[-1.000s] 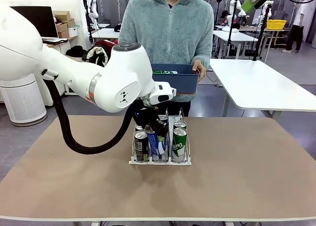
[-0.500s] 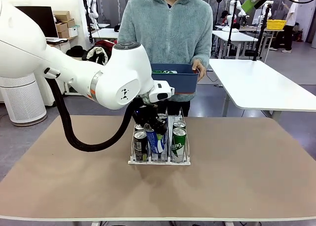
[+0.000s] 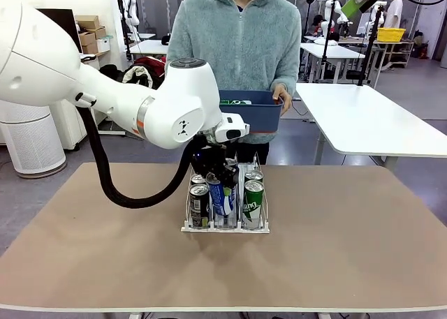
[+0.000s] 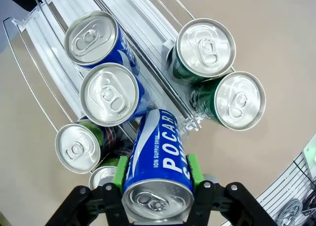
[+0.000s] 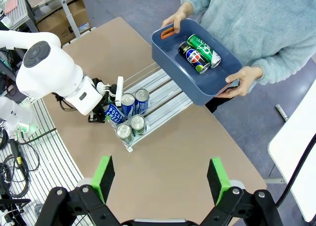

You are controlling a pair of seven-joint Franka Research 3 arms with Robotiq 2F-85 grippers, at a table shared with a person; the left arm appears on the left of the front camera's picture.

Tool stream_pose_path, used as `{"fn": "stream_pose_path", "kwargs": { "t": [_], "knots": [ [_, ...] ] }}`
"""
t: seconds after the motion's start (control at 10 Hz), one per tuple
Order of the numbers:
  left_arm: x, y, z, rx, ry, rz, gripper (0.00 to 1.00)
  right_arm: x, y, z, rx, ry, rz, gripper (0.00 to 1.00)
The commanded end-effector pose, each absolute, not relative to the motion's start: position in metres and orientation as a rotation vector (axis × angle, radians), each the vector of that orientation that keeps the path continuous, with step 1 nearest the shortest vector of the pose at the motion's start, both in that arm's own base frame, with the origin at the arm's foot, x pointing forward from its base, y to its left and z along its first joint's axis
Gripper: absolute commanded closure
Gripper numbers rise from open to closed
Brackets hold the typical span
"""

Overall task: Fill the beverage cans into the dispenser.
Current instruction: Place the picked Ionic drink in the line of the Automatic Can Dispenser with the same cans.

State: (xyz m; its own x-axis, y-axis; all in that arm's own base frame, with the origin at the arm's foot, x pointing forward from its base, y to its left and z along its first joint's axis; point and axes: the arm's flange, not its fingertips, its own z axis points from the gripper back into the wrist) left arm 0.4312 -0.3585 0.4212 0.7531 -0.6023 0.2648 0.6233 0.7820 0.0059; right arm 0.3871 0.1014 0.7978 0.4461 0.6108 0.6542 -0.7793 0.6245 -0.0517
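Blue Pocari can [image 4: 159, 146], tilted, was clamped between the green pads of the left gripper [image 4: 158, 171] over the dispenser [image 4: 116, 6] front, its base just beside the standing cans [image 4: 109, 94]. Right gripper [image 5: 160, 179] hung spread wide, empty. Risk: lowered at that slant, it might strike neighbours or snag lane wire and topple.

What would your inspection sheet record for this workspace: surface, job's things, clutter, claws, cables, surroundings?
surface: brown table.
job's things: cans upright in the rack; two spare cans lying in the bin.
clutter: nothing seen.
claws: left claw shut on a tilted blue can above the rack; right claw open, high over the table.
cables: black hose along the left arm.
surroundings: person holding the bin; other tables behind.
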Motion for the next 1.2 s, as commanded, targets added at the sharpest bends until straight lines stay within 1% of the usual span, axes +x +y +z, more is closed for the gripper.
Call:
{"fn": "stream_pose_path", "kwargs": {
  "t": [0.0,0.2,0.3,0.4,0.5,0.8,1.1],
  "knots": [
    [0.448,-0.358,0.414,-0.051,-0.245,-0.691,0.43,0.387,0.1,0.796,0.277,-0.689,0.881,0.0],
    [0.443,-0.362,0.414,-0.016,-0.19,-0.675,0.43,0.387,0.1,0.796,0.277,-0.689,0.881,0.0],
    [0.436,-0.362,0.422,-0.077,-0.231,-0.673,0.43,0.387,0.1,0.796,0.277,-0.689,0.881,0.0],
    [0.436,-0.362,0.422,-0.077,-0.231,-0.673,0.43,0.387,0.1,0.796,0.277,-0.689,0.881,0.0],
    [0.437,-0.365,0.423,-0.071,-0.215,-0.678,0.43,0.387,0.1,0.796,0.277,-0.689,0.881,0.0],
    [0.436,-0.376,0.413,0.0,-0.237,-0.748,0.43,0.387,0.1,0.796,0.277,-0.689,0.881,0.0],
    [0.433,-0.39,0.406,0.007,-0.235,-0.771,0.43,0.387,0.1,0.796,0.277,-0.689,0.881,0.0]
  ]
}}
